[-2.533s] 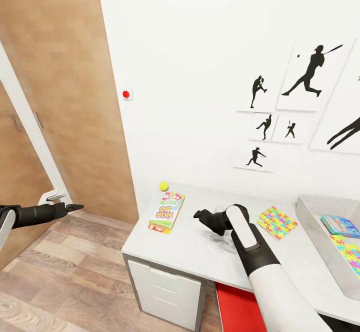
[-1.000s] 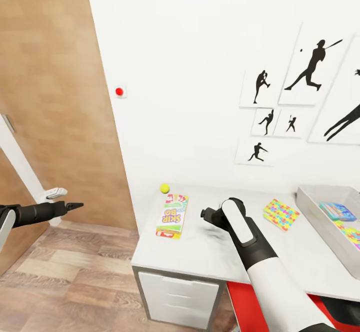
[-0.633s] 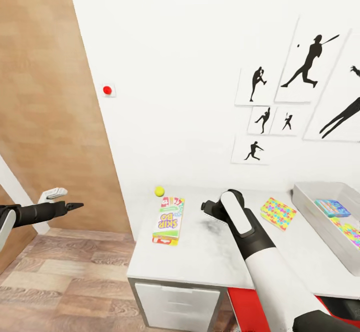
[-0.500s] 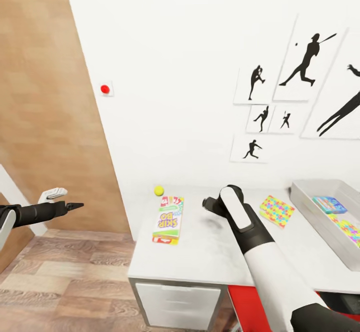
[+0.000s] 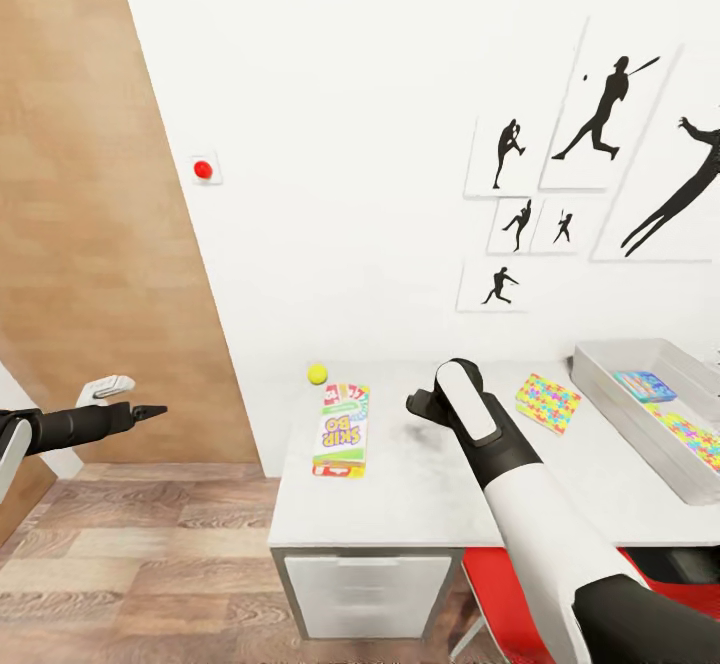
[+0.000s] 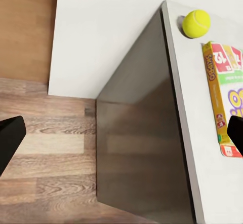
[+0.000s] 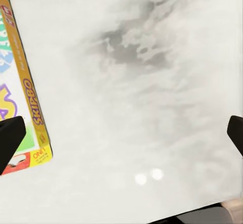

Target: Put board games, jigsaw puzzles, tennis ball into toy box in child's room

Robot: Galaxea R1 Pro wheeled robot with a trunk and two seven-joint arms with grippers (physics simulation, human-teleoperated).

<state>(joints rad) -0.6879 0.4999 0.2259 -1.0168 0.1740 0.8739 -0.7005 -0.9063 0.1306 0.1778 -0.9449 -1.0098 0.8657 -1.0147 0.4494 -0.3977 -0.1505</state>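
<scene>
Table edge: the white table (image 5: 420,504) ends at a square left corner; beyond it lies open wood-plank floor (image 5: 130,564), where the left arm hangs with nothing near it.
Table top: matte white with a grey smudge (image 7: 134,44); a broad bare stretch lies between the board game and the jigsaw puzzle.
Right gripper (image 5: 416,406): hovers low over that bare stretch, just right of the board game, fingers spread wide apart and empty, seen in the right wrist view.
Left gripper (image 5: 150,411): out over the floor, well left of the table, fingers wide apart, holding nothing.
Board game (image 5: 341,429): flat rectangular box, yellow-edged and glossy, lying near the left edge; its long axis runs from the front edge toward the wall.
Tennis ball (image 5: 317,374): yellow sphere in the back left corner, just beyond the box's far end, apart from it.
Jigsaw puzzle (image 5: 548,403): flat multicoloured box, turned diagonally, between the right arm and the toy box.
Toy box (image 5: 640,434): grey open tray with raised walls at the table's right end; a blue box (image 5: 641,385) and a puzzle-patterned box (image 5: 690,437) lie inside.
Below: white drawers (image 5: 365,594) under the left end, a red chair (image 5: 520,604) beside them.
</scene>
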